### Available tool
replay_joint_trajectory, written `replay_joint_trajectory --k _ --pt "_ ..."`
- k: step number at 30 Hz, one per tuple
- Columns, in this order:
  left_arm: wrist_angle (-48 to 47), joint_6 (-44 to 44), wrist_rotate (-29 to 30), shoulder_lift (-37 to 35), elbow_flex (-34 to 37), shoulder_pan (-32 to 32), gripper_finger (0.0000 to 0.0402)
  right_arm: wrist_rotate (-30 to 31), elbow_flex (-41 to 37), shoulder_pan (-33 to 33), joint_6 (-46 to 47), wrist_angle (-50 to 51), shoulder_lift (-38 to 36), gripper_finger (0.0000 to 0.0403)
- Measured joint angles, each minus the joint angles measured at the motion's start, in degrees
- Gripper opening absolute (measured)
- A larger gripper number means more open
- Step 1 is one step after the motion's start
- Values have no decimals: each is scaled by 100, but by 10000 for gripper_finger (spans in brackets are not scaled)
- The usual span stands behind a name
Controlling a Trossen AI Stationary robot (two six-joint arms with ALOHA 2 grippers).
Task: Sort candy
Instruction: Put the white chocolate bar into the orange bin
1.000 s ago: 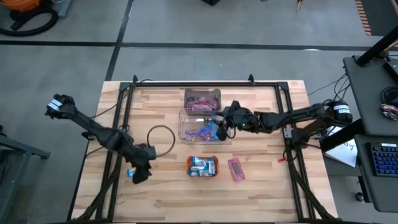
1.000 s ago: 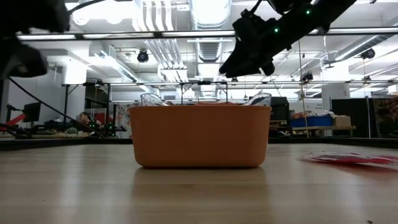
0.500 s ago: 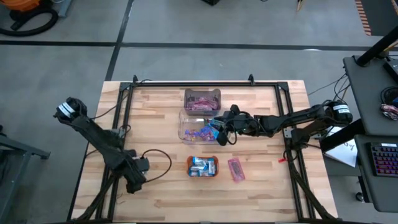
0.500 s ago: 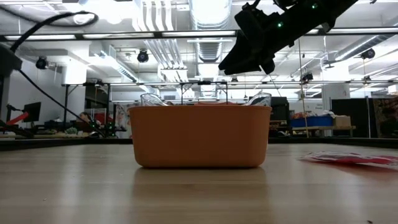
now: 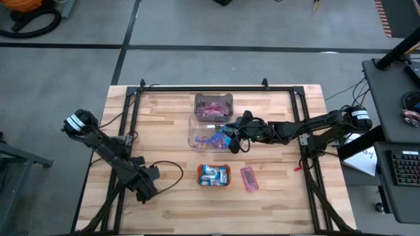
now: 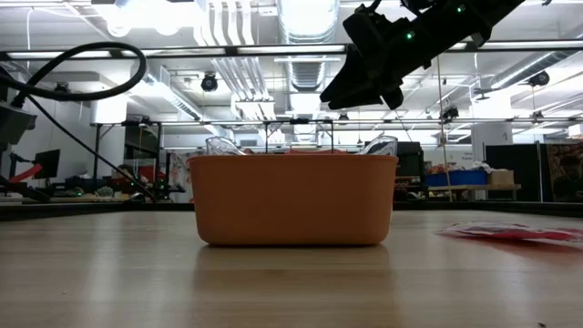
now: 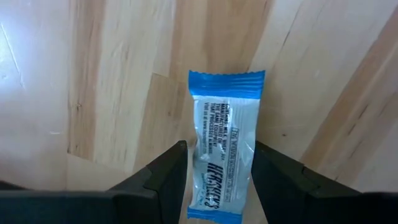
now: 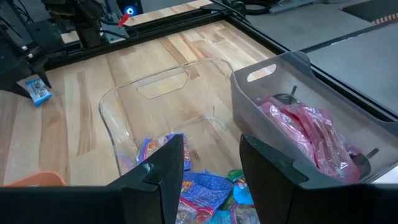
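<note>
A blue-and-white candy bar [image 7: 225, 149] lies flat on the wood near the table's near-left part. My left gripper [image 7: 219, 146] [image 5: 146, 190] is open just above it, one finger close to each long side. My right gripper [image 8: 211, 140] [image 5: 228, 136] [image 6: 355, 87] is open and holds nothing. It hovers over the middle clear bin [image 8: 118, 112] [image 5: 194, 131], which holds blue and purple wrapped candy [image 8: 199, 193]. The far clear bin [image 5: 213, 105] [image 8: 292, 68] holds pink-purple candy. The orange tray [image 5: 214, 175] [image 6: 293, 199] holds blue-and-white bars. A pink packet [image 5: 249, 177] lies flat beside the tray. My left gripper comes down from above with its fingers [image 7: 165, 177] lying along the bar's near half [image 7: 217, 186]. The bar lies flat on the table. The fingers' inner edges run right beside the wrapper's sides, and I cannot tell whether they touch it.
A black cable [image 5: 167, 174] loops in the air beside my left gripper. A black frame [image 5: 210, 87] runs along the table's far, left and right sides. Bare wood lies left of the bins and along the near edge.
My left arm has swung toward the table's near-left corner and my left gripper has settled over the blue-and-white bar, which the high view showed beside it before. My right gripper has shifted a little toward the table's near edge over the middle bin, then held still.
</note>
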State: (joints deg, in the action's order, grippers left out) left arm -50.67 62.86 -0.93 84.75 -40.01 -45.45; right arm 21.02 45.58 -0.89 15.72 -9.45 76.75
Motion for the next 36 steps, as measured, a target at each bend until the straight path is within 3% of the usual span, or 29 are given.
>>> replay_joint_trajectory --k 7,15,21,31,36 --pt "32 -87 15 99 -2 0 145 -2 0 -82 -4 0 -2 149" --pt "54 -292 42 14 3 0 44 0 0 -184 -20 -2 -4 142" --pt "72 -339 85 -216 22 -1 26 -4 0 -296 -56 39 -119 141" --pt "162 -656 1488 -1004 -237 22 27 -36 0 -1015 -22 1410 -1268 141" --pt "244 -1164 2477 -1294 -502 74 20 -555 0 -1574 437 2466 -1889 141"
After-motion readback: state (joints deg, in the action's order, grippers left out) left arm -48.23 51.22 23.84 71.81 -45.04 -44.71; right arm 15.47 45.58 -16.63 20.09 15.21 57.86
